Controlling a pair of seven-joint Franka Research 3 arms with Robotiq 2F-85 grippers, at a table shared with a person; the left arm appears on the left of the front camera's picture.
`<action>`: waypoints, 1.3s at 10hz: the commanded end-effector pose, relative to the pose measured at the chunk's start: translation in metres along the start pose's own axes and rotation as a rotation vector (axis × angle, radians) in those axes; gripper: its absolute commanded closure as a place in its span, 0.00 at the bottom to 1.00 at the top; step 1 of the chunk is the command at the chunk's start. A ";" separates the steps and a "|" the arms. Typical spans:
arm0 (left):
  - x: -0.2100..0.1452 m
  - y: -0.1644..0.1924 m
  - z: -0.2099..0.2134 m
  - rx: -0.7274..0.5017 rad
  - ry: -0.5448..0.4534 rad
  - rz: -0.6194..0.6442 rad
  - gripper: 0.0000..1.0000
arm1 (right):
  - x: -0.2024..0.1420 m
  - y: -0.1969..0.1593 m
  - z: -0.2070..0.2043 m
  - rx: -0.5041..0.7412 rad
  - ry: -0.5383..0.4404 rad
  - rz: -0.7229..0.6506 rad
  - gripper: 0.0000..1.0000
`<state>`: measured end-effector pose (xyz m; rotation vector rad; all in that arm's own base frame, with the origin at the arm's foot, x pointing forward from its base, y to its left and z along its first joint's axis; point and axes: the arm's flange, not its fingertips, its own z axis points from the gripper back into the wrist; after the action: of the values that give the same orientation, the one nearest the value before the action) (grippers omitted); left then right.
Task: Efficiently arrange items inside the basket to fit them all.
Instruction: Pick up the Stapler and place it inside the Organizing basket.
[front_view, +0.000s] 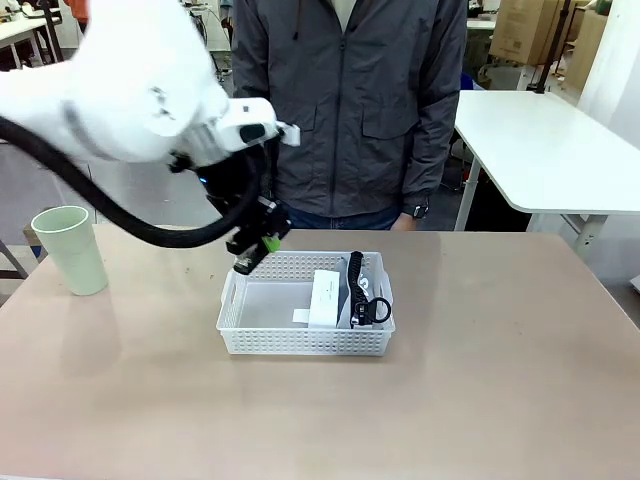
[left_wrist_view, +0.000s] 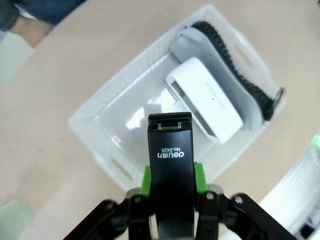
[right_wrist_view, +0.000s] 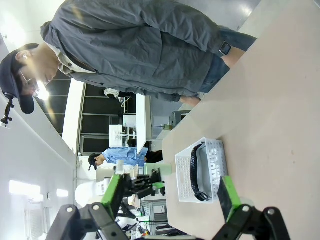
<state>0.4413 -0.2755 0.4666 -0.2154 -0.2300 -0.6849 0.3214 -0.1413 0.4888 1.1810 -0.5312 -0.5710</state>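
Clamping the black stapler (left_wrist_view: 171, 150), left claw (left_wrist_view: 172, 182) hovers over the basket (front_view: 300, 341); right claw (right_wrist_view: 170, 193) spread apart

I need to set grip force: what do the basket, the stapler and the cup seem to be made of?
The basket: white moulded plastic, slightly glossy; lattice holes and thin, faintly translucent walls.
The stapler: black, smooth semi-gloss shell with printed logo, probably plastic over metal; cannot confirm.
The cup: pale green, matte; plastic or paper, unclear.
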 end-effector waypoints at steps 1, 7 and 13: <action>0.023 0.001 -0.021 0.021 0.093 -0.037 0.63 | 0.001 0.005 0.000 0.028 -0.006 -0.021 0.00; 0.008 -0.006 -0.121 0.138 0.241 -0.068 0.63 | 0.001 0.005 0.000 0.028 -0.006 -0.021 0.00; 0.003 -0.008 -0.142 0.115 0.281 -0.077 0.63 | 0.001 0.005 0.000 0.028 -0.006 -0.021 0.00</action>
<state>0.4578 -0.3184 0.3301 -0.0190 -0.0043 -0.7721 0.3213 -0.1411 0.4888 1.1818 -0.5301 -0.5702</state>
